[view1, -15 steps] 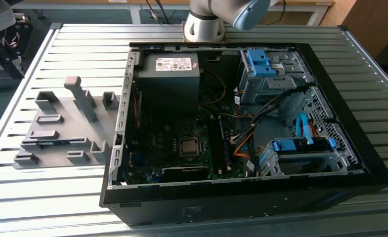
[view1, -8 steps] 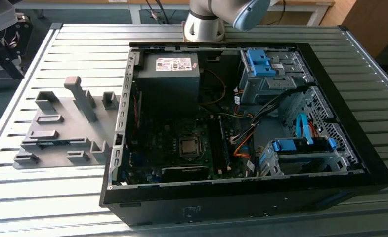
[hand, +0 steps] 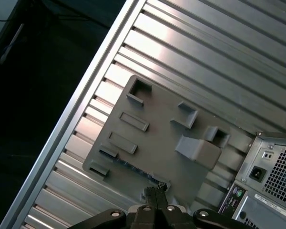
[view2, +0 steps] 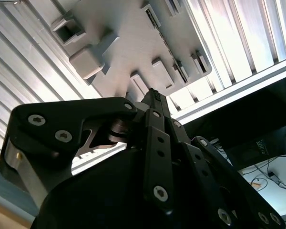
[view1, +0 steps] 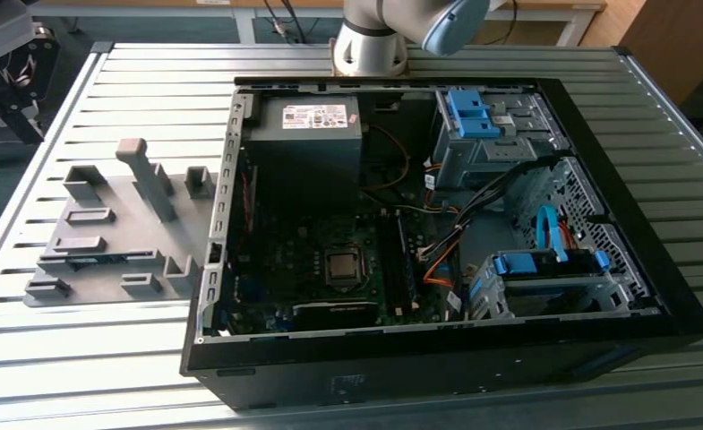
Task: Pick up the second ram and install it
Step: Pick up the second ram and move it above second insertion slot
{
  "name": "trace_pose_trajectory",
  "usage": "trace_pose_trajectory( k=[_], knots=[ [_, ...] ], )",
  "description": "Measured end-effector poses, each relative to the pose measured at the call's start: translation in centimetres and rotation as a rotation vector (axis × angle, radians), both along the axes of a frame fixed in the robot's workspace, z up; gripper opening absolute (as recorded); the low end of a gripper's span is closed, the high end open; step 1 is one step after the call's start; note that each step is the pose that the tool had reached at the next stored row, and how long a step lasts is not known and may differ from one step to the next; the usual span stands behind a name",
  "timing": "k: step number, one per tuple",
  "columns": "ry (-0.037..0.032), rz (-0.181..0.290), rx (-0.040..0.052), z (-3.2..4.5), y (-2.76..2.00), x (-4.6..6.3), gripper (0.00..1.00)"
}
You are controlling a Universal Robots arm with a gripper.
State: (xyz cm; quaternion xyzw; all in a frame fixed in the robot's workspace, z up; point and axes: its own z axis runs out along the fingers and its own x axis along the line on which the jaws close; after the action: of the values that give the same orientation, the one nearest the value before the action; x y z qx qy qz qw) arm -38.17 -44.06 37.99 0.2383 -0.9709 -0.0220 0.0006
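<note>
Second ram [view1: 100, 260]: slotted in grey fixture [view1: 124, 215], table [view1: 89, 358] left side. End effector [hand: 151, 194]: fingers pressed together, empty, hanging above fixture, near ram's end.

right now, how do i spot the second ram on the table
On the exterior view's left of the open computer case lies a grey fixture plate. The second ram sits edge-up in its long slot, a thin dark strip among grey plastic blocks.

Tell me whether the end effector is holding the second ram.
No, the second ram lies in its slot on the grey holder, while the shut end effector has nothing in it.
</note>
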Motion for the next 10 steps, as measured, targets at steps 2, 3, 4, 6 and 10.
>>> trace_pose_trajectory(
  k=[2,3,4,6,10],
  knots=[
    [-0.0001,0.009,0.0000,0.00,0.00,0.00,0.11],
    [-0.0001,0.013,0.0000,0.00,0.00,0.00,0.11],
    [-0.0001,0.017,0.0001,0.00,0.00,0.00,0.11],
    [-0.0001,0.026,0.0001,-0.01,0.00,0.00,0.11],
    [0.0000,0.043,0.0000,0.00,0.00,-0.01,0.11]
  ],
)
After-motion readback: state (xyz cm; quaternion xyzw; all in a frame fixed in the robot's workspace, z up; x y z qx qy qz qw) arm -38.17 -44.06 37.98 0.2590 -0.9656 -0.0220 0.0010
